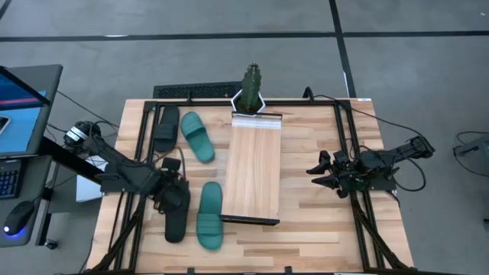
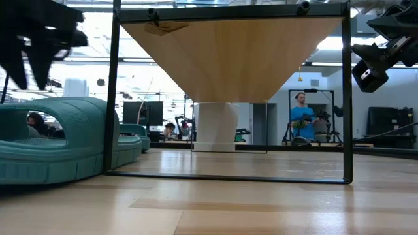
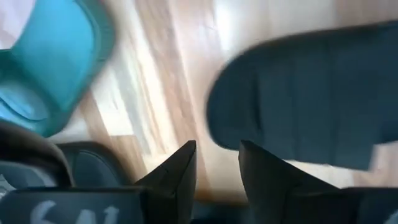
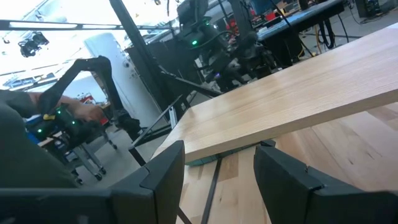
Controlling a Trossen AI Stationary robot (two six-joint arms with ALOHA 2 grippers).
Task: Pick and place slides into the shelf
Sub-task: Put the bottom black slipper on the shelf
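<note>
Two black and two teal slides lie left of the shelf [image 1: 256,164], a light-wood plank raised on a thin black frame [image 2: 346,98]. One black slide [image 1: 166,126] and one teal slide [image 1: 197,136] lie flat at the far left. The other teal slide [image 1: 210,216] lies near the front edge, also in the low view [image 2: 59,140]. Beside it lies the second black slide [image 1: 176,221]. My left gripper [image 1: 174,195] points down over its far end, open [image 3: 217,155], with bare table between the fingertips and the slide [image 3: 311,106] beside one finger. My right gripper [image 1: 315,176] waits open at the table's right. My left gripper stands over the far end of the near black slide. The slide's rounded edge [image 3: 236,140] lies right at the tip of one finger [image 3: 261,174]. I cannot tell whether the finger touches it. Nothing lies between the two fingers.
A green plant in a white pot [image 1: 250,93] stands at the shelf's far end. A dark speckled mat lies beyond the table's far edge. Black frame rails [image 1: 348,145] run along the table's sides. People [image 2: 302,117] are in the room beyond.
</note>
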